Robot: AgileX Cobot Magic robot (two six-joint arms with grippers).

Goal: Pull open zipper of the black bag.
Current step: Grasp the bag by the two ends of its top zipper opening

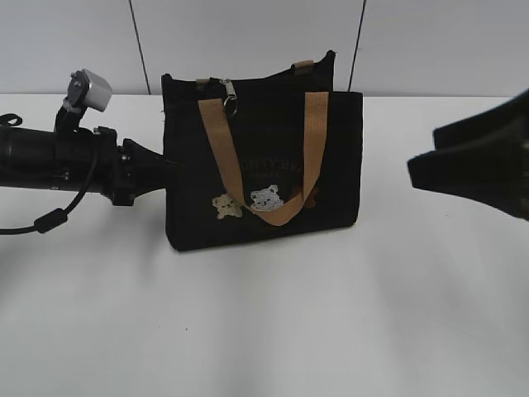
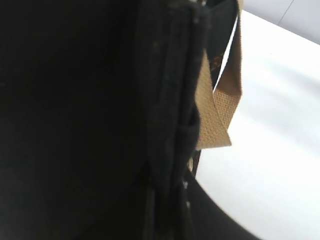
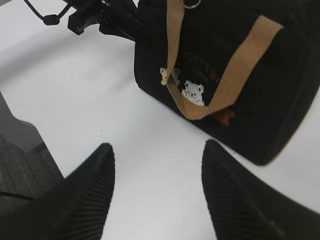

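Left arm extends level from the left edge of the exterior view, its left tool (image 1: 161,175) closed down against the side of the black bag (image 1: 264,207); whether fabric is pinched cannot be confirmed. Right tool (image 3: 157,195) hangs clear to the right, jaws apart, ribbed fingers (image 3: 87,192) empty, touching nothing.

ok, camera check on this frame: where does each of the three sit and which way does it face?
Exterior: above the table, facing the black bag front-on; left arm at the bag's left end, right gripper open at right.
Left wrist: pressed against the bag's end, mostly black fabric and a tan handle; no fingers discernible.
Right wrist: above the table, looking down past open fingers at the bag's front.
Shared: exterior and right wrist both show the bear patches, handles and zipper pull.
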